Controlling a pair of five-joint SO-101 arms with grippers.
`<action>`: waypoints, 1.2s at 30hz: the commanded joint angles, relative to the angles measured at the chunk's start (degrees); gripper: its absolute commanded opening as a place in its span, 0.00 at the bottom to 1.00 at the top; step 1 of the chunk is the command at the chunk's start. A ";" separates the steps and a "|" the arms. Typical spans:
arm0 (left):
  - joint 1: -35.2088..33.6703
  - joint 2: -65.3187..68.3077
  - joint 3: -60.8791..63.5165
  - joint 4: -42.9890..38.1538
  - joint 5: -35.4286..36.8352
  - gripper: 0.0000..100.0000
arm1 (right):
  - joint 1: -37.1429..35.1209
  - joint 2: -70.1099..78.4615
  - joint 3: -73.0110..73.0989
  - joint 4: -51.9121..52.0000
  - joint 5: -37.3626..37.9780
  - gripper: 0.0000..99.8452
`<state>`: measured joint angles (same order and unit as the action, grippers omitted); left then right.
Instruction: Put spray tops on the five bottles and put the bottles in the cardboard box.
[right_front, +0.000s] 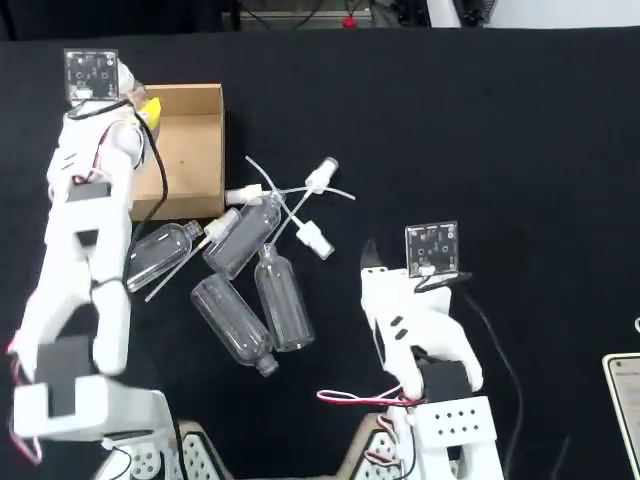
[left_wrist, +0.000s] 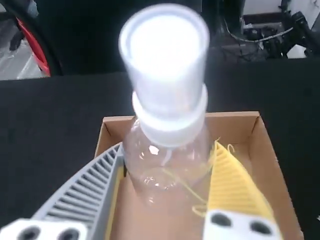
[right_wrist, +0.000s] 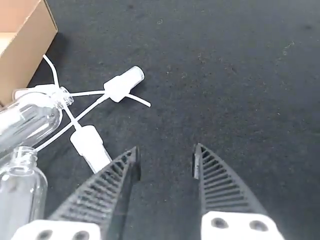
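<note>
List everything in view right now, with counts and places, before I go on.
cardboard box: one, brown, far left part of the table, under the left arm.
capped bottle: one, clear with a white spray top on, held over the box.
open bottles: four, clear, lying in a cluster beside the box, towards the arms' bases.
loose spray tops: four as far as I can tell, white with thin tubes, tangled around the bottle necks.
table: one, black.
left gripper: one, grey and yellow fingers, shut on the capped bottle.
right gripper: one, dark fingers, open over bare table beside the tops.
</note>
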<state>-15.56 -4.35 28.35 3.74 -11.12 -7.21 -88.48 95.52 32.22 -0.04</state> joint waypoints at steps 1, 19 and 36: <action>-0.57 6.33 -10.24 -1.32 -0.26 0.22 | 0.53 -0.66 -0.66 -0.97 0.70 0.17; -4.88 24.35 -24.92 -1.67 -0.18 0.22 | 0.44 -0.75 -0.66 -0.97 0.70 0.17; -5.49 34.99 -35.56 -1.41 -0.09 0.22 | 0.44 -0.75 -0.75 -0.97 0.70 0.17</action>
<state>-20.48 30.02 -1.98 3.47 -11.12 -7.21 -88.48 95.52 32.22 -0.04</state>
